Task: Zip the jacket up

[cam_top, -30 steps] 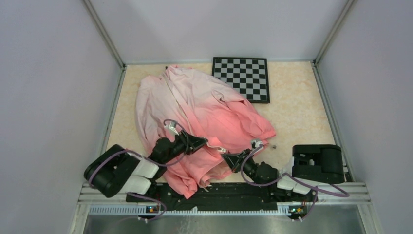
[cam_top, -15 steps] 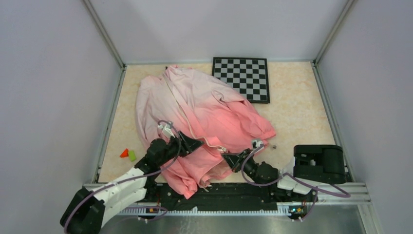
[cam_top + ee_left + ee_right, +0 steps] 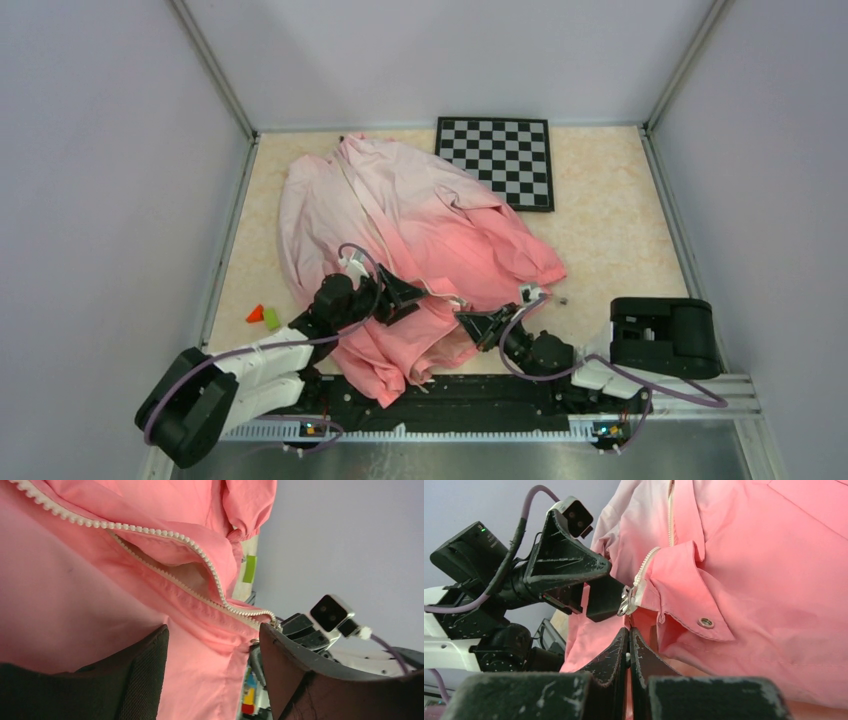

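Two grippers meet at the coral end of the jacket, which lies crumpled across the middle of the table. Its pale collar end is toward the far wall and its hem reaches the rail by the arms' bases. Its far right edge comes up to the near left corner of a chessboard; whether they touch cannot be told. The left gripper hovers just above the jacket front with its fingers spread well apart. Pink cloth fills the gap between them, and from its wrist view the cloth does not look pinched. In that same view the zipper shows as two rows of white teeth that run apart across the fabric and come together at the far end, close to the right arm. The right gripper comes in low from the right, and its fingers are pressed together. A thin strip of pink shows between them, so they are clamped on the jacket's edge. Their tips sit directly under the metal slider at the bottom of the zipper. Just beyond the slider stand the left gripper's open fingers. Beside it a folded flap of the hem carries a small metal snap. Two small blocks, one red and one green, lie on the table near the left wall, apart from the jacket.
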